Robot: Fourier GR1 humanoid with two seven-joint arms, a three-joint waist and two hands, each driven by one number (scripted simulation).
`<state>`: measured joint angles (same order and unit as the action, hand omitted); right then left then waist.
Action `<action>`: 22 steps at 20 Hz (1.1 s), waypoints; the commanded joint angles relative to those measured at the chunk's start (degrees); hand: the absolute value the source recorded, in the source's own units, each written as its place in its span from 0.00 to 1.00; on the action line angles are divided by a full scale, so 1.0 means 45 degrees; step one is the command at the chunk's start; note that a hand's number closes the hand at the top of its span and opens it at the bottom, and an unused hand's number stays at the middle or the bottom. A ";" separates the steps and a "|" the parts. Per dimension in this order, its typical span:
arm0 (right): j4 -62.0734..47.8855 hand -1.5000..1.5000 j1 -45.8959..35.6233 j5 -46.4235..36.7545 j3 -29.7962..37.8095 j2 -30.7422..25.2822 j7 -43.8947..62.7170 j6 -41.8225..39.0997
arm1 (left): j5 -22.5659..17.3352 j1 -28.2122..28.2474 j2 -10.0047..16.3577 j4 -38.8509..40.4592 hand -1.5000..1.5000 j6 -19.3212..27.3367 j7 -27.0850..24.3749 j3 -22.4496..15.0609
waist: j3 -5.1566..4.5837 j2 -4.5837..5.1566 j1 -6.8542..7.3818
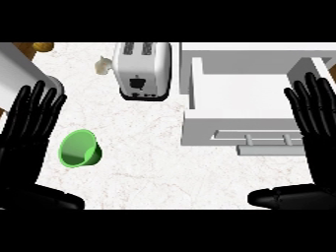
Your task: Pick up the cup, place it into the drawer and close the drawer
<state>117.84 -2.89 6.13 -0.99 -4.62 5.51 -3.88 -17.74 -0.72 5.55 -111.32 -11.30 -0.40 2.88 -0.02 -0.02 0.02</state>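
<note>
Resting with fingers straight: left hand [21, 138] beside green cup [80, 148], right hand [323, 128] by open drawer [228, 134]

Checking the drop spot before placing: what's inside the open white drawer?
The open white drawer shows only a bare white floor, nothing lying in it. The black right robot hand covers its right side, so that part cannot be checked.

White toaster [143, 69] on marble counter [156, 167], small pale item [103, 65] just left of it
</note>
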 commanded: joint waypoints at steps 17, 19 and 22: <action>-0.0131 0.00 -0.0147 -0.0731 -0.0366 0.0521 -0.0331 0.0014 | 0.0341 0.0077 0.0230 0.1013 0.00 -0.0132 0.0281 0.0901 | 0.0005 -0.0001 0.0002; 0.0179 0.00 0.0366 -0.0062 0.0210 0.0211 -0.0389 -0.0418 | 0.0078 0.0297 0.0276 0.1741 0.00 -0.0469 -0.0230 0.1285 | 0.0005 0.0000 -0.0017; -0.0461 0.00 -0.0879 0.0395 0.1064 -0.0265 0.0329 -0.0399 | 0.0906 0.0412 0.0031 0.2764 0.00 -0.0452 -0.1033 0.1000 | 0.0003 0.0010 -0.0004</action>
<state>117.64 -4.39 6.31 1.13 -4.43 6.23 -5.02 -14.99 1.83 5.43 -104.03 -12.73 -2.53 6.37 0.00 -0.02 0.02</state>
